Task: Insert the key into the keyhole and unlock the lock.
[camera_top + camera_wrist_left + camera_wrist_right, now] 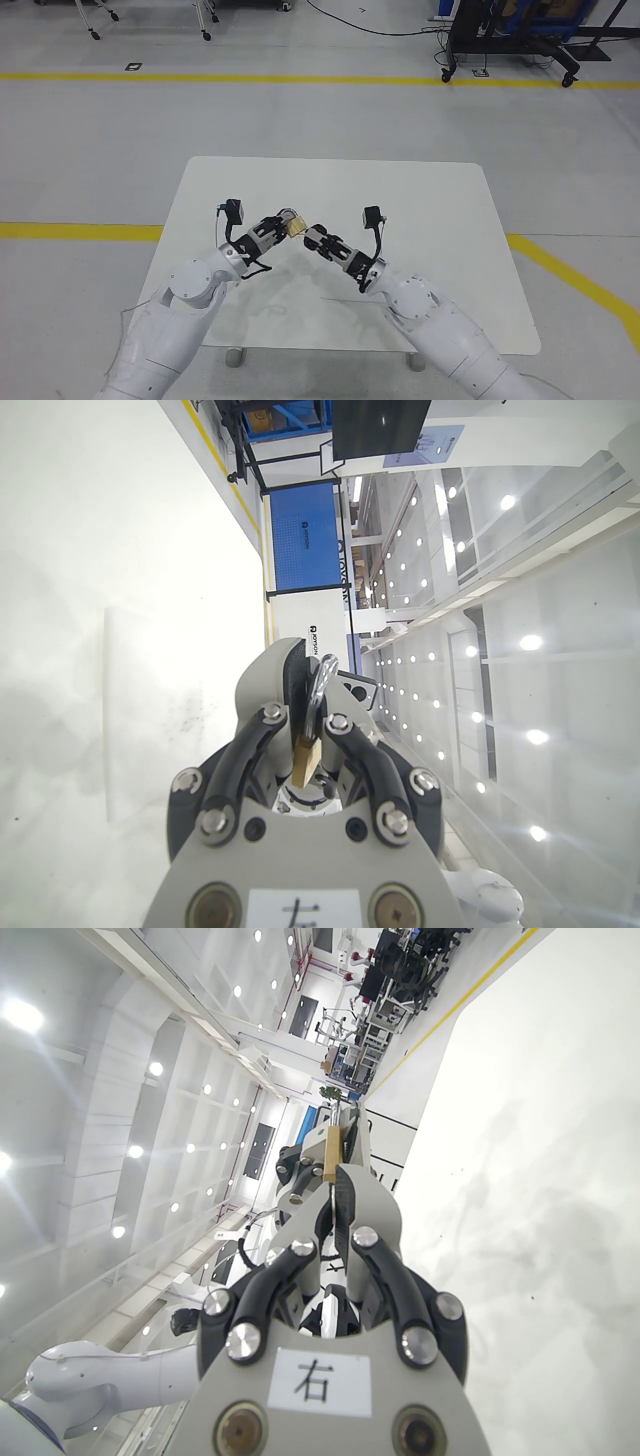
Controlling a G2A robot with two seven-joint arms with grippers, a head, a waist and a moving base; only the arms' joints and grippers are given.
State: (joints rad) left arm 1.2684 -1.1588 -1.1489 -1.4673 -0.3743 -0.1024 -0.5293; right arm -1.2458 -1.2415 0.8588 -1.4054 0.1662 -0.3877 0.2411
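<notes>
Grey hall floor (300,120) with yellow lines (250,77) lies around the white tabletop (430,200), and both my arms meet in the air above its middle.

On the left, my left claw (283,226) is clamped together on the padlock (294,224). My left wrist view shows that claw (315,685) pinching the silver shackle (320,687) between its pads. The brass body (306,762) hangs free of the pads, clear of the tabletop.

Just to the right, almost tip to tip with it, is my right claw (312,236). My right wrist view shows this claw (334,1188) closed on the key (332,1198), a thin silver piece held edge-on between the ribbed pads (345,1188). The key's blade points straight at the padlock (331,1153) and meets the bottom end of its brass body. How far it sits in the keyhole I cannot tell, as the joint is too small and narrow to make out.

The padlock is thus held between the two claws, lifted off the tabletop.
</notes>
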